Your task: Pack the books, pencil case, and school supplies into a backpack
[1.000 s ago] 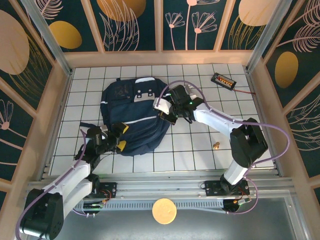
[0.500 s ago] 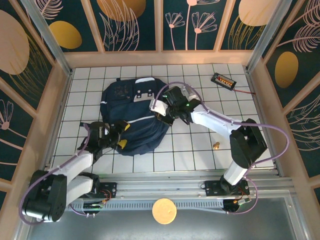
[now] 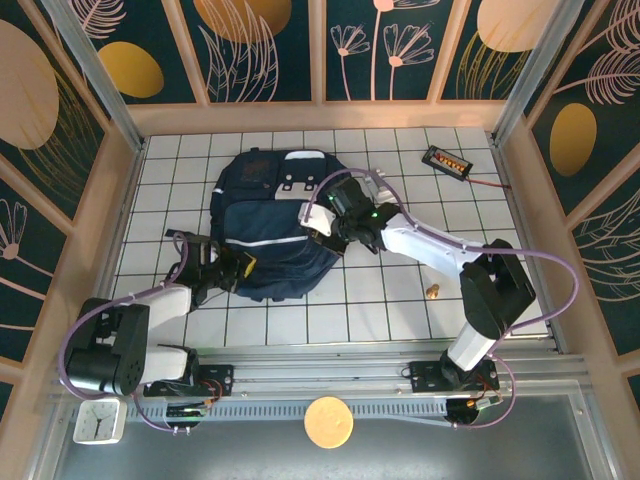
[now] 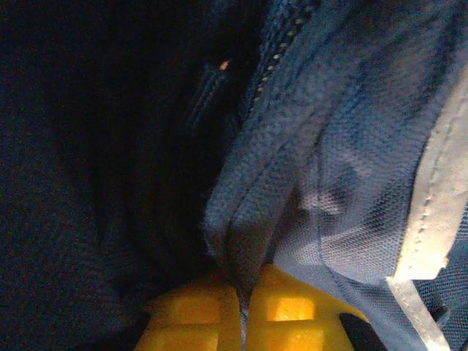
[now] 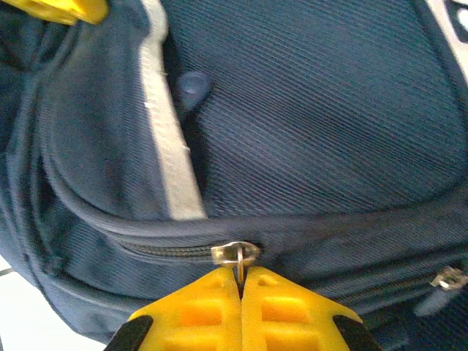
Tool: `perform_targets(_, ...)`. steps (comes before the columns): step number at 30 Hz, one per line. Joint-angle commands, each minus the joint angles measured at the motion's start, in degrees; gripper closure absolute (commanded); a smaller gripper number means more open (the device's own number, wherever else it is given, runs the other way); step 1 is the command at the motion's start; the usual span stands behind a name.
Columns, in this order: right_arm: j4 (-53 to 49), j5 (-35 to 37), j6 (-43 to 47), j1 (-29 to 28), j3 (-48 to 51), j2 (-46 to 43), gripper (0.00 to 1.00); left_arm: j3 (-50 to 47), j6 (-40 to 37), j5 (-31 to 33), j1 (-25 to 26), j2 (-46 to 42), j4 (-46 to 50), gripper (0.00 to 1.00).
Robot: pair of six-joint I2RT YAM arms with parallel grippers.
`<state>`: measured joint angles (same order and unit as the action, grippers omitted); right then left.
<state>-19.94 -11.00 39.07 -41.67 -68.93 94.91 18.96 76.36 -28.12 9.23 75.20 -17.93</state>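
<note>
from above, the navy backpack (image 3: 270,215) lay flat on the white tiled table (image 3: 400,290), left of centre, with a black tray (image 3: 447,161) well apart at the far right. the step in hand looked to be working a zip, one tool anchoring and one pulling. done well, the two would draw against each other along the bag, so it did not slide on the table. the left arm was folded low by the near left edge, its forearm reaching to the bag's near left corner, where the left tool (image 3: 232,272) met the cloth. the right arm stretched in from the right, elbow bent, with the right tool (image 3: 325,225) on the bag's right side. at the left wrist, the yellow fingers (image 4: 197,322) were pinched shut on a fold of fabric (image 4: 234,241), beside a line of zip teeth (image 4: 281,51) and a white stripe (image 4: 431,212). that grip would do best holding firm and low, keeping the cloth taut. at the right wrist, the fingers were closed narrow on the small metal zip pull (image 5: 240,267) hanging from its slider (image 5: 235,254). the pull would best be drawn along the zip's track and not lifted away, since the hold on so thin a tab looked slight and might slip. whether the zip was opening or closing could not be told.
</note>
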Motion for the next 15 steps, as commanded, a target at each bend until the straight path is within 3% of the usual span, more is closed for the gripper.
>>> perform_targets(1,0.7,-1.0,2.2,4.7,-0.1,-1.0,1.0,-2.7,-5.3,5.4,-2.0,-0.4,14.4,1.0)
perform_targets(6,-1.3,-1.0,5.1,10.0,-4.9,3.1,1.0,-7.0,-6.1,4.0,-4.3,-3.8,15.1,1.0)
perform_targets(13,-3.8,-5.5,3.9,10.0,-11.9,8.0,1.0,-6.8,-5.4,1.6,-4.4,-4.4,12.7,1.0)
perform_targets(14,-4.0,-6.5,3.0,10.0,-11.9,7.7,0.93,-5.7,-5.4,1.2,-4.4,-4.6,12.9,1.0)
perform_targets(15,-4.1,-7.8,2.5,10.0,-11.8,7.3,0.88,-4.6,-5.6,1.0,-4.4,-4.9,13.1,0.91)
